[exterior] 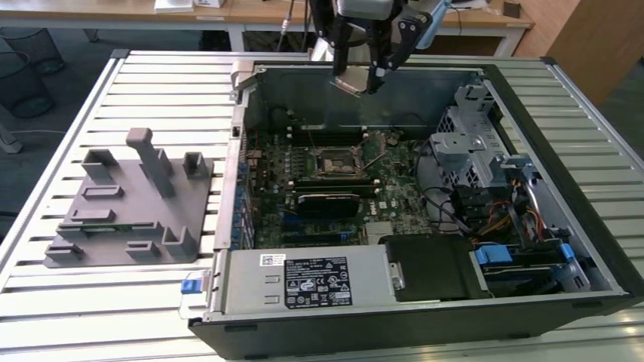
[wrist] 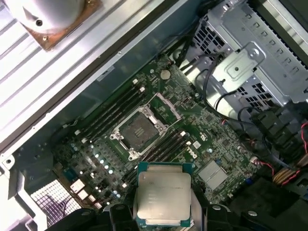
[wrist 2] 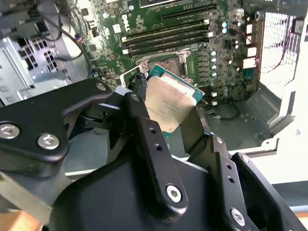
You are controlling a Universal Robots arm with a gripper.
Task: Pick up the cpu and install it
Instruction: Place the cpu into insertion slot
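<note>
**Exterior view.** Showed the pincer (exterior: pixel 360 81) hanging above the rear of an open computer case (exterior: pixel 241 151), closed on the cpu (exterior: pixel 349 83), which was held tilted and well clear of the boards below. Showed the case lying on a slatted metal desk (exterior: pixel 151 83) and containing a green motherboard (exterior: pixel 403 188), a square black socket (exterior: pixel 340 164), a boxy grey power supply (exterior: pixel 302 280) and a perforated metal drive cage (exterior: pixel 468 143). Showed, on the exterior view's left, a grey plastic tray (exterior: pixel 131 204) with upright posts, just beside the case.

**Second wrist view.** Showed two black fingers (wrist 2: pixel 149 139) of the pincer (wrist 2: pixel 168 109) pressing on opposite edges of the cpu (wrist 2: pixel 168 103), narrowed to the width of the chip. Revealed a flat square with a pale, matt silver lid on a thin green border, carried at a slant above the socket (wrist 2: pixel 159 62) and near long dark memory slots (wrist 2: pixel 166 36).

**First wrist view.** Showed the cpu (wrist: pixel 162 197) gripped level in the pincer (wrist: pixel 162 214), apart from the socket (wrist: pixel 139 130). Showed that socket lying open, with a bright metal frame around a dark square bed, set in the motherboard (wrist: pixel 211 139) between rows of memory slots, with the drive cage (wrist: pixel 250 62) beyond.
</note>
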